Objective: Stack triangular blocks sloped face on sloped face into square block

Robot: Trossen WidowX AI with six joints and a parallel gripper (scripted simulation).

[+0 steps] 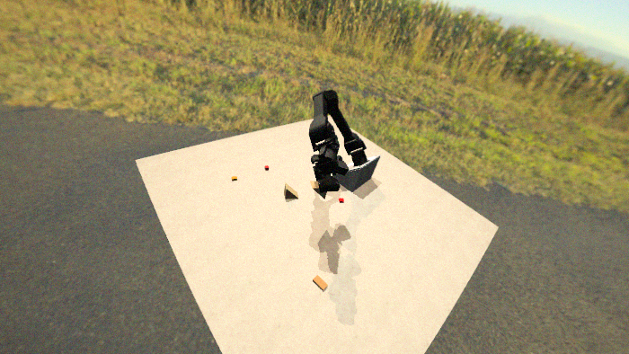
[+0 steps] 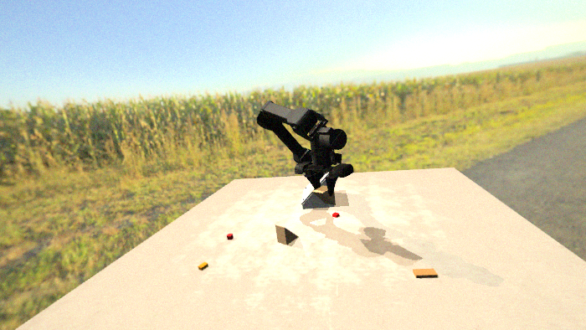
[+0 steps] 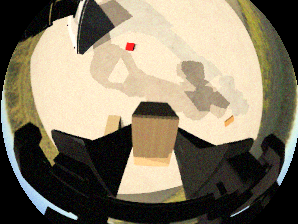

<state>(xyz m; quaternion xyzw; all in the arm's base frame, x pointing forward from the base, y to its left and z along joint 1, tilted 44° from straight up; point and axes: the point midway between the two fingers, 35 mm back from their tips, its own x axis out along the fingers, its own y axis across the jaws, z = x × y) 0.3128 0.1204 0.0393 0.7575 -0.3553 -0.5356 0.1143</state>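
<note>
My gripper [image 1: 321, 185] [image 2: 325, 189] [image 3: 153, 127] is shut on a tan triangular block [image 1: 323, 193] [image 2: 329, 197] [image 3: 155, 136], which hangs between its fingers above the table [image 1: 234, 234] [image 2: 125, 293]. In the wrist view the held block shows a broad wood-grained face and a dark face beyond it. The other triangular block [image 1: 290, 192] [image 2: 285, 235] stands apart on the table, left of the gripper in the top and exterior views. The wrist view shows only a tan part of it [image 3: 112, 124] behind a finger. Both fingers partly hide the held block.
A tilted panel [image 1: 361, 176] [image 2: 309, 195] [image 3: 96, 26] stands by the arm's base. A red cube [image 1: 341, 200] [image 2: 336, 214] [image 3: 130, 46] lies near it; another red cube [image 1: 266, 167] [image 2: 229, 236] and a yellow piece [image 1: 234, 178] [image 2: 203, 265] lie left. An orange slab [image 1: 320, 283] [image 2: 425, 273] [image 3: 229, 120] lies farther off.
</note>
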